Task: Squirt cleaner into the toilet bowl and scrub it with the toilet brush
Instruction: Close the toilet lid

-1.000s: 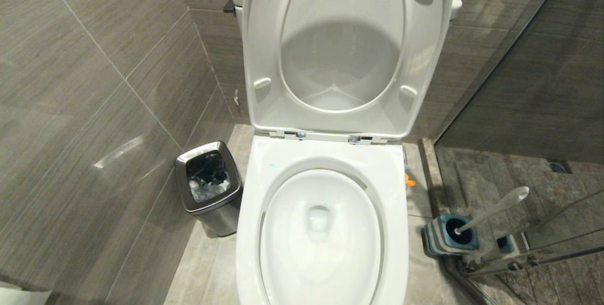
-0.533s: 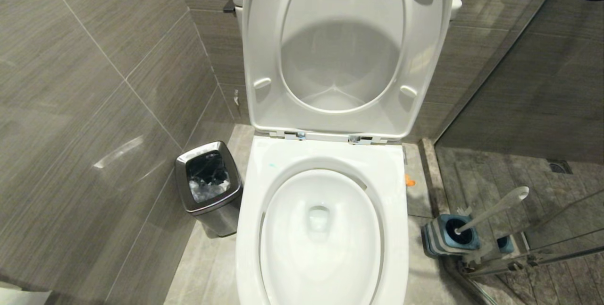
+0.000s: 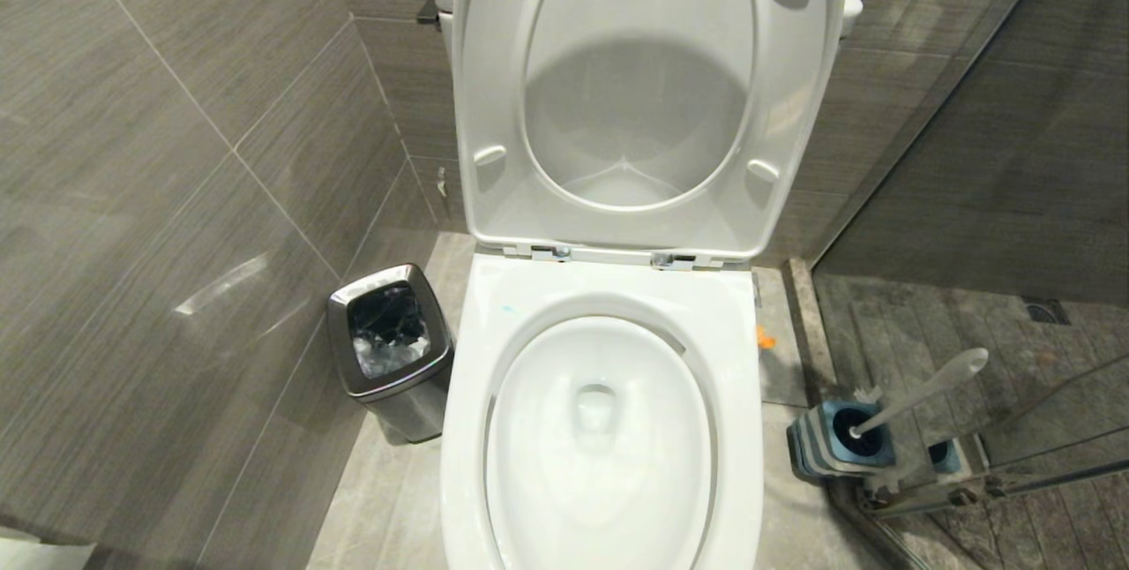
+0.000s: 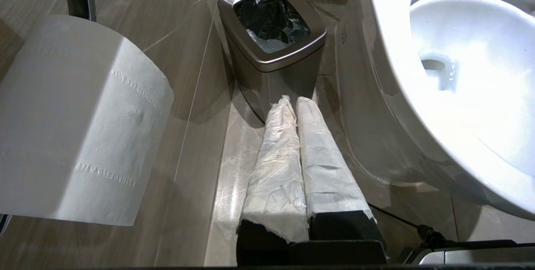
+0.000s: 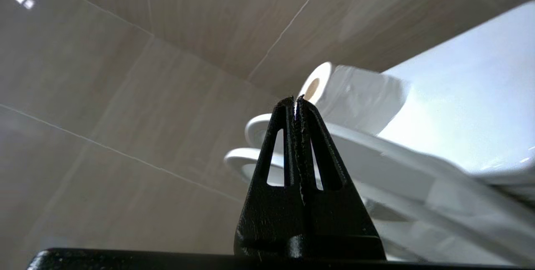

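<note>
Both grippers, left gripper [image 4: 292,103] and right gripper [image 5: 296,100], remain closed and empty; toilet brush [image 3: 917,393] unmoved in holder, scrubbing unstarted.

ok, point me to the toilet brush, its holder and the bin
toilet brush [image 3: 926,386]: head view, middle of the white handle.
brush holder [image 3: 816,446]: head view, blue-and-grey side wall.
bin [image 3: 346,349]: head view, left edge of the steel rim.

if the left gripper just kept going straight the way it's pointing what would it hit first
Most likely the steel bin: the left gripper, shut and empty, points along the floor at its front wall. The toilet bowl lies alongside, off that line.
</note>
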Controlling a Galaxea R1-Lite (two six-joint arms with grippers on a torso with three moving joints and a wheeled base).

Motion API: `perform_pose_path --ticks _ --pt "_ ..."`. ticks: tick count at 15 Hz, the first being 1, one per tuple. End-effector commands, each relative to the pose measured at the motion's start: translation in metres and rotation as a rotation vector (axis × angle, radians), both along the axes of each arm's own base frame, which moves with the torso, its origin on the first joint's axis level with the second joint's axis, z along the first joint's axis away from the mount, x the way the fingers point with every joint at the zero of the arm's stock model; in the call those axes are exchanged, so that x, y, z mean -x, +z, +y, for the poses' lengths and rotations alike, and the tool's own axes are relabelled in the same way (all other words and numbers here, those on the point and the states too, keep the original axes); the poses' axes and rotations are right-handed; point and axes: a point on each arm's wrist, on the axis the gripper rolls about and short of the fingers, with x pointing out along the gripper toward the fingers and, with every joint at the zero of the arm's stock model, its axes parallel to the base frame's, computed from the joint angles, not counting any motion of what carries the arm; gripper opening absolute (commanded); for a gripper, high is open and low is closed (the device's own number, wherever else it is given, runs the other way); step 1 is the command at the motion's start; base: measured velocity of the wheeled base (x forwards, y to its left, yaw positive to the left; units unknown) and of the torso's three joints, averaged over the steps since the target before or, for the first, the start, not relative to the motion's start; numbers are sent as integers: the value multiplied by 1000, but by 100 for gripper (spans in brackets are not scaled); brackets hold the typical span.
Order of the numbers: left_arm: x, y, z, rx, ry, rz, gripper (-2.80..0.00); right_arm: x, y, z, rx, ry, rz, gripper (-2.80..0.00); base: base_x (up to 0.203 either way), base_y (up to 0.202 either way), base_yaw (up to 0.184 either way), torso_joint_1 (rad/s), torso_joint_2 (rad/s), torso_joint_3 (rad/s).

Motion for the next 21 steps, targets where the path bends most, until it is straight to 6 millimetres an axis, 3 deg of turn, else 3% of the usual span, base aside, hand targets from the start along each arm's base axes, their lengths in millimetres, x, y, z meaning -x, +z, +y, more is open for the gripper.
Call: perform_pose_path --ticks 1,6,9,14,16,17,19,21 --pt "0 0 0 0 0 2 -280 -9 -3 0 -64 43 46 -280 0 0 0 0 0 0" --pt "0 0 0 0 0 2 -280 -41 -22 3 -28 142 70 -280 0 0 0 0 0 0" --pt "0 0 0 0 0 2 -280 -37 -19 5 -42 282 109 -280 0 0 0 0 0 0" --pt "0 0 0 -1 0 2 -280 -19 -9 5 -26 304 87 -280 0 0 0 0 0 0" --pt "0 0 0 0 0 3 -280 -23 -13 5 -25 293 107 -280 0 0 0 0 0 0" --pt "0 0 0 0 0 2 -280 -19 -12 4 -16 285 98 -280 0 0 0 0 0 0" --pt "0 0 0 -3 0 1 -280 8 -2 5 70 242 15 -280 0 0 0 0 0 0" --pt "0 0 0 -6 -1 1 -280 41 -3 16 300 180 -83 -280 0 0 0 0 0 0"
